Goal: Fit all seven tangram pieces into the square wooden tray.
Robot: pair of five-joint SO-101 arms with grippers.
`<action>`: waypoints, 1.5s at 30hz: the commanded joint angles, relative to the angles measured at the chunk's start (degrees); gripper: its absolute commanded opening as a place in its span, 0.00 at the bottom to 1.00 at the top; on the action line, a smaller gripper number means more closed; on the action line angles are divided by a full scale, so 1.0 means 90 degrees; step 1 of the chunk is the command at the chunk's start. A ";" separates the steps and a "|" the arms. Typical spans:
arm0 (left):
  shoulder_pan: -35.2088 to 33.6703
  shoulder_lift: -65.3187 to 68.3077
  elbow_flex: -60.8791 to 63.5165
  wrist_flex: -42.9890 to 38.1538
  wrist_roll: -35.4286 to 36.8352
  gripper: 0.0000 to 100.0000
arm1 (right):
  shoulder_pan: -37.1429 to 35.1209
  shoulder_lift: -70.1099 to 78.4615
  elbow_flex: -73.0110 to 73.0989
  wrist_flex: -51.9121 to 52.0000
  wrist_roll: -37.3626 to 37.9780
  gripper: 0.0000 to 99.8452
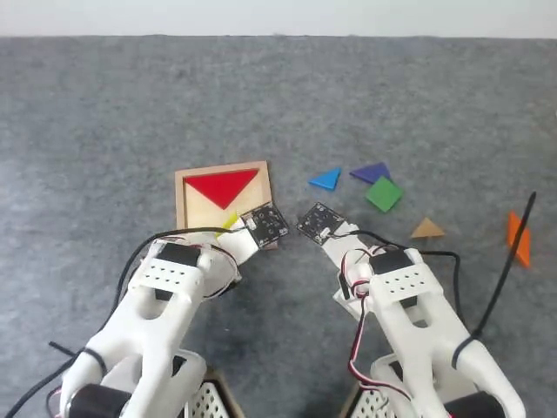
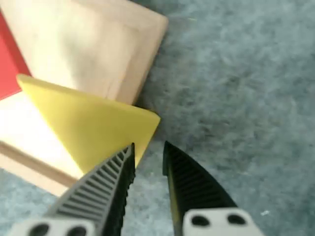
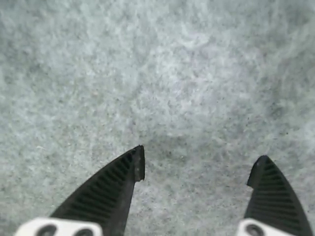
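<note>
Right now, through my left wrist view, the yellow triangle [image 2: 91, 123] lies tilted across the rim of the wooden tray [image 2: 140, 69], partly over the floor of the tray and with one corner hanging out over the carpet. My left gripper [image 2: 148, 146] sits at that overhanging corner. Its fingers are only narrowly apart and I see carpet in the gap, so I judge that I am touching the piece, not clamping it. The red triangle [image 2: 9, 69] lies flat inside, just beyond the yellow one.

Through my right wrist view, my right gripper [image 3: 197, 162] hangs with its fingers wide over bare grey carpet [image 3: 147, 73], holding nothing.

From the high view, the tray holds the red triangle at its far side, and the yellow one shows at the near rim. The blue triangle [image 1: 325, 179], purple piece [image 1: 371, 171], green square [image 1: 384, 193], tan triangle [image 1: 426, 229] and orange piece [image 1: 519, 238] lie loose, off on my right arm's side.

To do this step well, I think I should keep the left fingers narrow and press low on the overhanging corner. I would slide it inward until the whole triangle clears the rim and drops flat. Pushing too high might tip it up or shift the tray.
</note>
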 commanded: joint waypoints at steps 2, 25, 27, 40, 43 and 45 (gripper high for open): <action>-0.0156 -0.0156 -0.0093 -0.0430 0.0020 0.10 | 0.0024 0.0034 -0.0039 -0.0024 -0.0059 0.33; -0.0987 -0.0176 -0.1402 -0.0430 0.0869 0.10 | 0.0024 0.0034 -0.0039 -0.0024 -0.0059 0.33; -0.1026 -0.0156 -0.1402 -0.0449 0.1094 0.10 | 0.0024 0.0034 -0.0039 -0.0024 -0.0059 0.33; -0.2930 -0.0176 -0.2593 0.0576 0.4620 0.14 | -0.1158 0.0884 -0.3624 0.0532 -0.2393 0.33; -0.3546 -0.0156 -0.2632 0.0654 0.4952 0.19 | -0.1832 0.2007 -0.4816 0.0200 -0.3419 0.33; -0.4054 -0.0156 -0.2603 0.0606 0.5099 0.20 | -0.2339 0.2799 -0.5314 -0.0171 -0.3917 0.33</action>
